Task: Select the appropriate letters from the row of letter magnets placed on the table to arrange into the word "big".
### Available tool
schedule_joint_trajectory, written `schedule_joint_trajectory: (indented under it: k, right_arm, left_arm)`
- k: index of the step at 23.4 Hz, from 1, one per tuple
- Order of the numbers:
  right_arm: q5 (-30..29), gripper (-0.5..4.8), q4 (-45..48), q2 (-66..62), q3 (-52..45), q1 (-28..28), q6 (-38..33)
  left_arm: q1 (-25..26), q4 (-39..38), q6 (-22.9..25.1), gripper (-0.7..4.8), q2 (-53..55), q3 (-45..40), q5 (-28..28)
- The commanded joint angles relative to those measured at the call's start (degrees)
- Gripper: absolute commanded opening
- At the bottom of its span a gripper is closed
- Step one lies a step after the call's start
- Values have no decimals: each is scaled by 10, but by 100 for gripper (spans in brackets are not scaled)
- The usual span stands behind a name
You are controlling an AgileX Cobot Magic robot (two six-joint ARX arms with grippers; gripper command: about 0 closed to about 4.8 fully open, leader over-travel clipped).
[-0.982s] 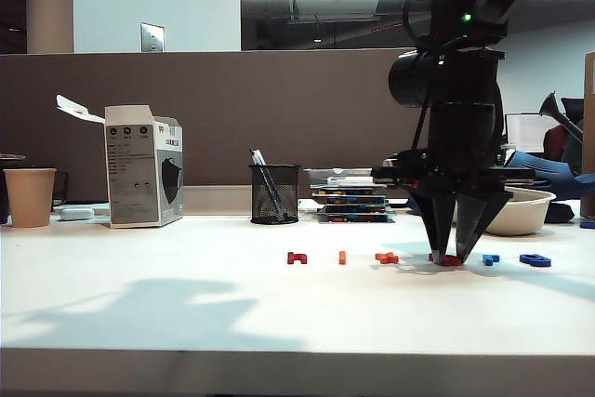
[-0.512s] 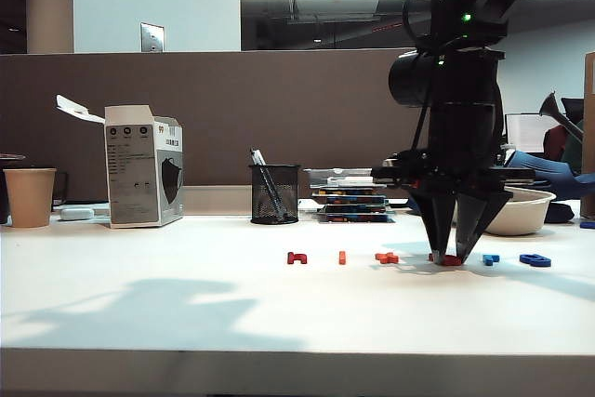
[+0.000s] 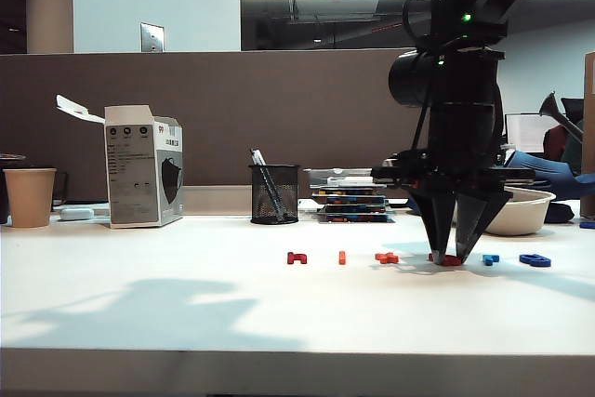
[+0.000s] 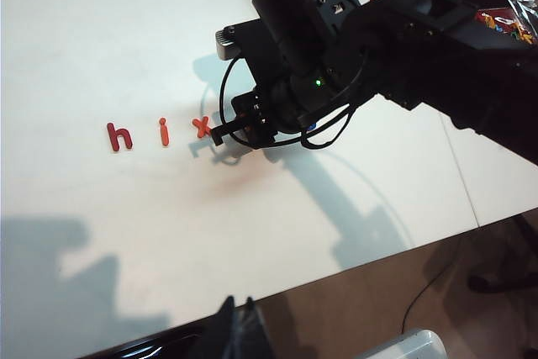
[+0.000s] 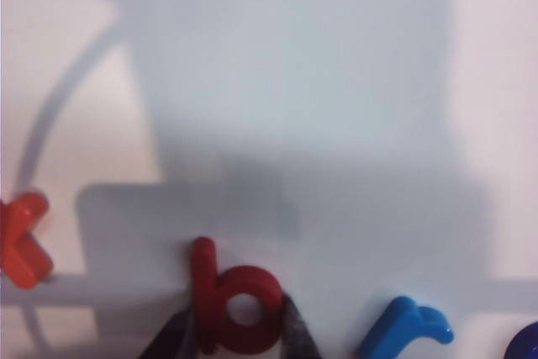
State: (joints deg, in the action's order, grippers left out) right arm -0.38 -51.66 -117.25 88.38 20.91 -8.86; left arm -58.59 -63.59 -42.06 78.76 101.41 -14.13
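I have the right gripper (image 3: 452, 258) down on the counter (image 3: 186, 304), its jaws partly closed with a tip on each side of the red b (image 5: 231, 304); the b sits flat in the row of letter magnets (image 3: 418, 258). From the right wrist view only the fingertips (image 5: 172, 338) show, and the blue r (image 5: 408, 325) and orange x (image 5: 21, 241) are cut off at the frame edges. In the left wrist view I read h (image 4: 118, 136), i (image 4: 164, 131) and x (image 4: 201, 126); the right arm hides the other letters. The left gripper (image 4: 238, 329) is a dark sliver at the edge, and it is fully shut.
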Motion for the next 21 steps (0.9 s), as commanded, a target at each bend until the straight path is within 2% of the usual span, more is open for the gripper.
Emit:
schedule_joint_trajectory:
  k: [1,21]
  right_arm:
    - [-6,85,0,-13,-7,2,1]
    - [-11,85,3,-10,8,2,1]
  left_arm:
    - [0,7,0,-5,-2,1,-1]
    - [0,7,0,-5,-2,1,-2]
